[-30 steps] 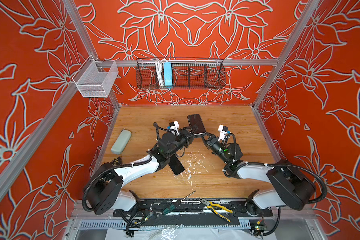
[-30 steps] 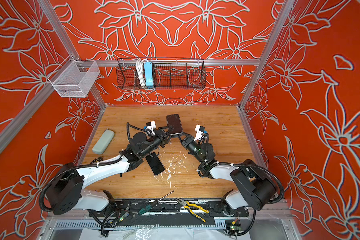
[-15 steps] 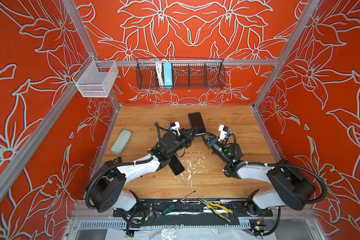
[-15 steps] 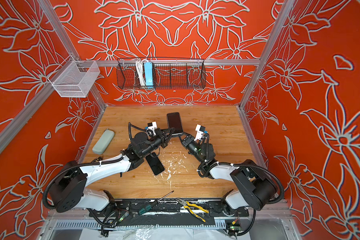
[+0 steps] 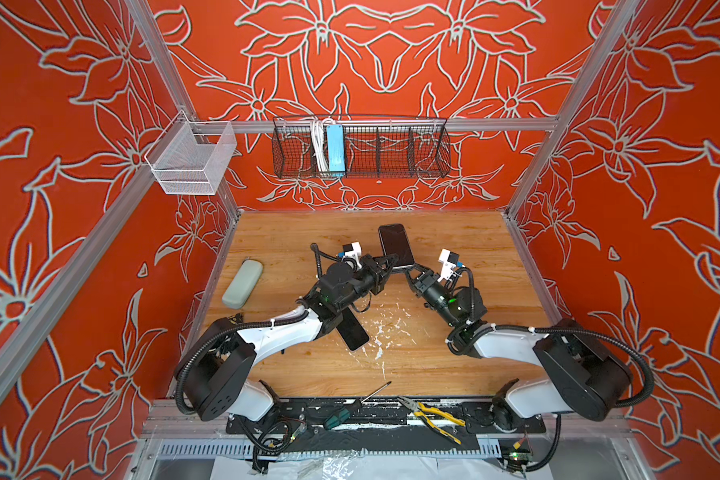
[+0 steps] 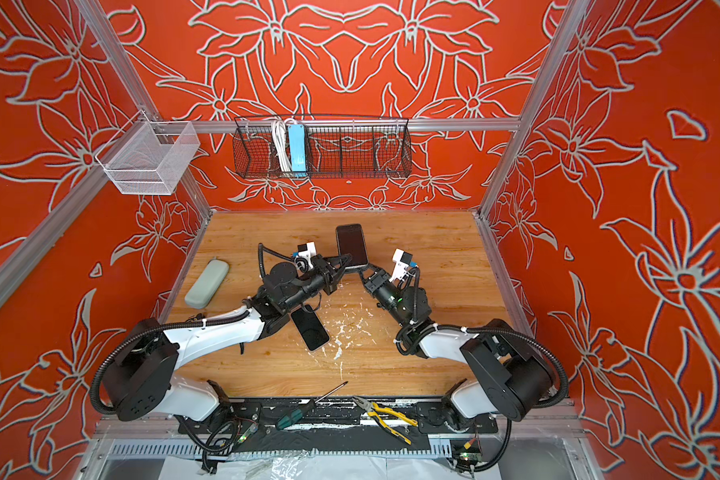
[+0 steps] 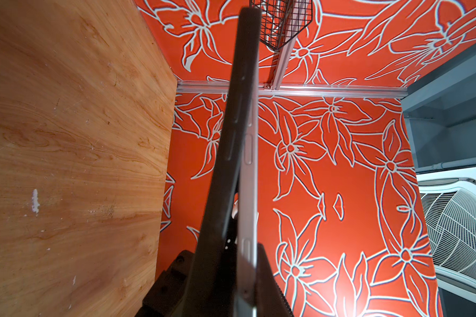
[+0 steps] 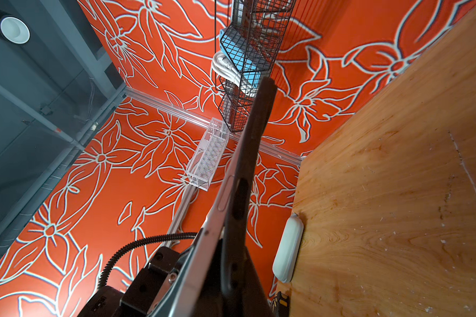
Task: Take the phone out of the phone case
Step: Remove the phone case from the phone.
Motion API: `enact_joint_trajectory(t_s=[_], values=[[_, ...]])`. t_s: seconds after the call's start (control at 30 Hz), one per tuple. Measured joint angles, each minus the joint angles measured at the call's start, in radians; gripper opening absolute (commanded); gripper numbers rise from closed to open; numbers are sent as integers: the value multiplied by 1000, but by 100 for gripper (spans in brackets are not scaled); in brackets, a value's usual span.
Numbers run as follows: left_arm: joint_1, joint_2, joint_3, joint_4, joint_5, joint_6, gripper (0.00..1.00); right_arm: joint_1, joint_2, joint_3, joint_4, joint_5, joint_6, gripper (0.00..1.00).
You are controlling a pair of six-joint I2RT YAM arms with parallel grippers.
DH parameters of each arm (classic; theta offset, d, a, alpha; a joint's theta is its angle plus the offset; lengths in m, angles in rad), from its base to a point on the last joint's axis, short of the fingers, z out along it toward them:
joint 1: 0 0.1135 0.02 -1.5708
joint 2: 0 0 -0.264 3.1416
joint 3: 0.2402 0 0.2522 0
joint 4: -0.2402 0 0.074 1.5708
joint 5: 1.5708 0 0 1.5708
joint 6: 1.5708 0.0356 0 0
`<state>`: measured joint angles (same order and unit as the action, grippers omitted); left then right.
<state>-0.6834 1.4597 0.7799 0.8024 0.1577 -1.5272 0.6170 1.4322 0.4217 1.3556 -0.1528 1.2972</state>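
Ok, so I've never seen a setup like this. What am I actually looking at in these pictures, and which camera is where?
This is a two-armed tabletop robot inside a booth with orange flowered walls. Both top views look down from one overhead camera head. The other two pictures come from a small camera on each arm's wrist.

The left gripper and right gripper are both shut on the near end of a phone, holding it up off the wooden table. The wrist views show it edge-on: near the grippers, the dark case has parted from the phone's silver body.

On the table lie a grey glasses case and what looks like another phone, partly under the left arm. A screwdriver and pliers rest at the front edge.
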Motion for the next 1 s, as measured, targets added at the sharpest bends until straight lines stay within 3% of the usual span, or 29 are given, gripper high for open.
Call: enact_joint_trajectory(t_s=[1.0], values=[[-19, -9, 31, -42, 7, -11, 0, 0, 85, -38, 76, 50, -95, 0]])
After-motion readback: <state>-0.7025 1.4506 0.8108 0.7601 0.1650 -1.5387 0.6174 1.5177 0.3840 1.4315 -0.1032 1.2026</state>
